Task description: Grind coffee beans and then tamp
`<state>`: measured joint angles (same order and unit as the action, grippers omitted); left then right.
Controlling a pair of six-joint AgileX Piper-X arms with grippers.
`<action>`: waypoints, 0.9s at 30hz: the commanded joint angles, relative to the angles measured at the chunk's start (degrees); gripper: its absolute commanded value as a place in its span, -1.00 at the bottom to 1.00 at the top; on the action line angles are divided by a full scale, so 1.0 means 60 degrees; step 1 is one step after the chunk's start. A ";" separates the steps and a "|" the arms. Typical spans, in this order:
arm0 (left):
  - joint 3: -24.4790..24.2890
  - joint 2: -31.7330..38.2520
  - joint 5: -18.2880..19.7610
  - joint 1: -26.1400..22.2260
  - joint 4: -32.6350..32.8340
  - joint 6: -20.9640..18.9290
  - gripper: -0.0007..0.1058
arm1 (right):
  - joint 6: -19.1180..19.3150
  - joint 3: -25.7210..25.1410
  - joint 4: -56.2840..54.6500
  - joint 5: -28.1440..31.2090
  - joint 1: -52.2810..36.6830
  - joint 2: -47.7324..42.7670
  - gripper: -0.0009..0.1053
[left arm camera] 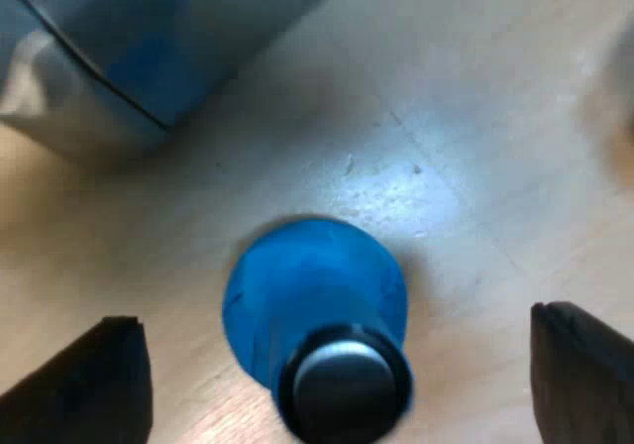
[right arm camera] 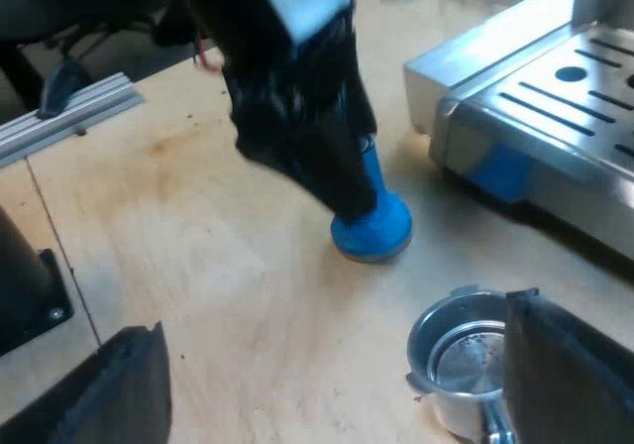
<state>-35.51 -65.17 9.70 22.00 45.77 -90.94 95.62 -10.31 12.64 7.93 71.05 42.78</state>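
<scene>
Your left gripper (left arm camera: 332,360) hovers over tamper (left arm camera: 317,315), fingers (left arm camera: 89,385) wide apart, clamping nothing. Tamper stands upright on desk (right arm camera: 198,236), near espresso machine (right arm camera: 555,107); holder (right arm camera: 461,360) near machine too, looks empty. Right gripper (right arm camera: 337,385) fingers apart, one touching or just over holder, can't tell which. Risks: off-centre close tips tamper toward machine; tamping before grinding packs nothing; right finger knocks holder
</scene>
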 commanded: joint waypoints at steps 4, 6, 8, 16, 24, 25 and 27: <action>-0.0231 0.2044 -0.0123 -0.0003 0.0680 -0.0079 0.48 | 0.0176 -0.0410 -0.0192 -0.0155 -0.0015 0.0001 0.33; -0.0339 0.2673 -0.0123 -0.0003 0.0858 -0.0079 0.48 | 0.0176 -0.0643 -0.0643 -0.0155 -0.0015 0.0001 0.33; -0.0509 0.3214 -0.0123 -0.0003 0.1052 -0.0079 0.48 | 0.0176 -0.0962 -0.1239 -0.0155 -0.0015 0.0001 0.33; -0.1402 0.4702 -0.0173 -0.0003 0.1885 -0.0079 0.48 | 0.0176 -0.2465 -0.3340 -0.0155 -0.0015 0.0001 0.33; -0.2315 0.5209 -0.0172 -0.0003 0.2413 -0.0079 0.48 | 0.0176 -0.4131 -0.5868 0.0576 -0.0015 0.0001 0.33; -0.2389 0.5275 -0.0172 -0.0003 0.2436 -0.0079 0.48 | 0.0176 -0.4430 -0.6328 0.0719 -0.0015 0.0001 0.33; -0.2480 0.5354 -0.0172 -0.0003 0.2493 -0.0079 0.48 | 0.0022 -0.4907 -0.6973 0.0821 -0.0015 0.0001 0.33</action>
<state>-49.94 -33.42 9.30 22.00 60.35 -90.94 95.21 -38.67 -27.83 12.35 71.05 42.78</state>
